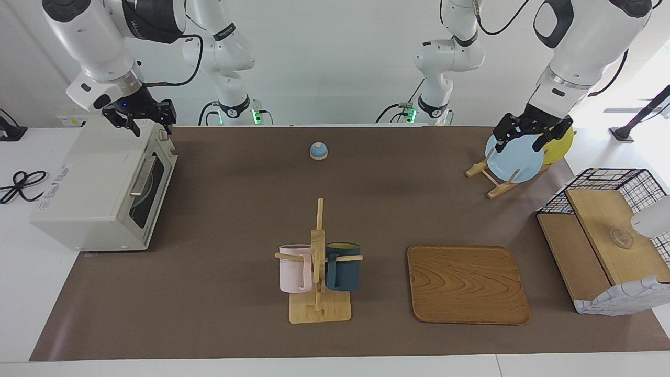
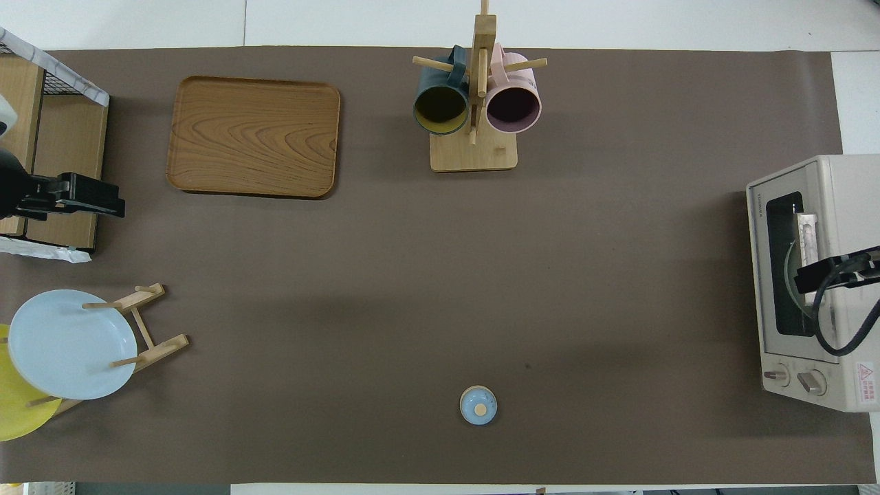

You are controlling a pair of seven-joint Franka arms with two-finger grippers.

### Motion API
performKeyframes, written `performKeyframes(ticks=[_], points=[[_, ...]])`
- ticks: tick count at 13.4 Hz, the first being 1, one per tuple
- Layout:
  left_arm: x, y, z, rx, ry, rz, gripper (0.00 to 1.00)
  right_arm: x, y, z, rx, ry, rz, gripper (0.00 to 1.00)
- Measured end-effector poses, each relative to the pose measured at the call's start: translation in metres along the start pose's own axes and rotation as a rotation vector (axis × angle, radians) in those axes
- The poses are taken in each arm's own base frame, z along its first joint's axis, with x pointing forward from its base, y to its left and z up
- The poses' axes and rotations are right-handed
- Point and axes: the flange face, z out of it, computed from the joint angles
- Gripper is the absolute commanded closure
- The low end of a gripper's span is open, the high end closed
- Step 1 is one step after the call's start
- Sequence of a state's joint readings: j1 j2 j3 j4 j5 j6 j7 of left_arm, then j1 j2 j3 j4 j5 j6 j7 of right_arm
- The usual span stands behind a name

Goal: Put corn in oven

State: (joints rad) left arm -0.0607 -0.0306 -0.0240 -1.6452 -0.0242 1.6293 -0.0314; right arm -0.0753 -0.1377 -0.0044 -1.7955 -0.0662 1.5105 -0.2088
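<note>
The off-white oven (image 1: pixel 89 178) stands at the right arm's end of the table and also shows in the overhead view (image 2: pixel 845 199). Its dark glass door (image 1: pixel 152 188) is shut, with the silver handle (image 1: pixel 142 175) across it. A curved pale shape shows faintly through the glass. No corn shows in either view. My right gripper (image 1: pixel 138 119) hangs open and empty over the oven's top edge (image 2: pixel 835 271). My left gripper (image 1: pixel 531 137) hangs open and empty above the bare table beside the wire basket at the left arm's end (image 2: pixel 103 199).
A blue plate (image 1: pixel 513 159) and a yellow plate (image 1: pixel 560 144) stand in a wooden rack. A wire basket with wooden shelves (image 1: pixel 602 235) stands farther out. A wooden tray (image 1: pixel 466 285), a mug tree (image 1: pixel 318 262) with two mugs and a small blue lid (image 1: pixel 319 151) are mid-table.
</note>
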Motion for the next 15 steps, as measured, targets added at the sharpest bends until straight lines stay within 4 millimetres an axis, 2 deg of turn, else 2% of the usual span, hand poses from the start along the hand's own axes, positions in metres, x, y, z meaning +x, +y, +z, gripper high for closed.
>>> performKeyframes(ticks=[5,7,10,15], points=[[0.0,0.0,0.0,0.0,0.0,0.0,0.0,0.028,-0.01,-0.02,0.008,0.044,-0.017,0.0],[0.0,0.0,0.0,0.0,0.0,0.0,0.0,0.037,-0.017,-0.022,0.018,0.039,0.025,0.0],[0.0,0.0,0.0,0.0,0.0,0.0,0.0,0.043,-0.031,-0.02,0.028,0.026,0.078,0.0],[0.0,0.0,0.0,0.0,0.0,0.0,0.0,0.042,-0.026,-0.021,0.03,0.029,0.093,0.0]])
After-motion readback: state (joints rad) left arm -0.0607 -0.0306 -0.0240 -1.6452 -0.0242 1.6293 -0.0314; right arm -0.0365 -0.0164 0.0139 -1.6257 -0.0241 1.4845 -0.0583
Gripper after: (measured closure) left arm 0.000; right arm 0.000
